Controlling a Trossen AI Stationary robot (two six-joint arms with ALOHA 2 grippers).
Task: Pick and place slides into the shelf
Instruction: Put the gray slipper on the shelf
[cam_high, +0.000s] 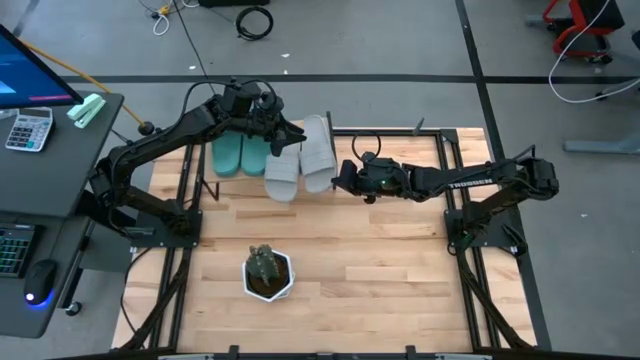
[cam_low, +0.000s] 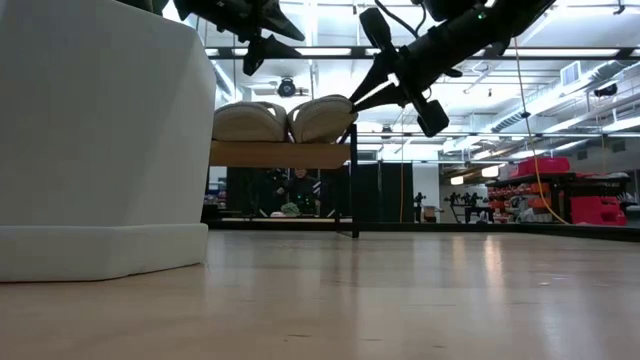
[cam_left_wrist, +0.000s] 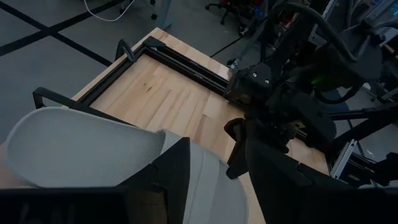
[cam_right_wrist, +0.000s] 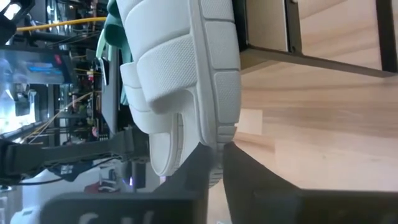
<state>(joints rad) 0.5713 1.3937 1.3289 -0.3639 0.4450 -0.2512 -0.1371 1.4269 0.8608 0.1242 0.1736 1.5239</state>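
**Slides lined up on the shelf, both claws close by**

Sitting side by side on the shelf (cam_high: 325, 130) at the table's (cam_high: 380, 250) twelve o'clock edge are four slides: two teal slides (cam_high: 240, 153) toward nine o'clock, then two grey slides (cam_high: 300, 160) toward three o'clock. One grey slide (cam_high: 283, 172) overhangs the shelf toward six o'clock more than the other grey slide (cam_high: 318, 152). The right claw (cam_high: 337, 178) hovers at the three o'clock side of the grey pair, its tips almost together beside the sole (cam_right_wrist: 217, 93), gripping nothing visible. The left claw (cam_high: 290, 135) hangs above the slides, fingers partly spread, empty. A potted plant (cam_high: 267, 272) stands near the table's six o'clock edge.
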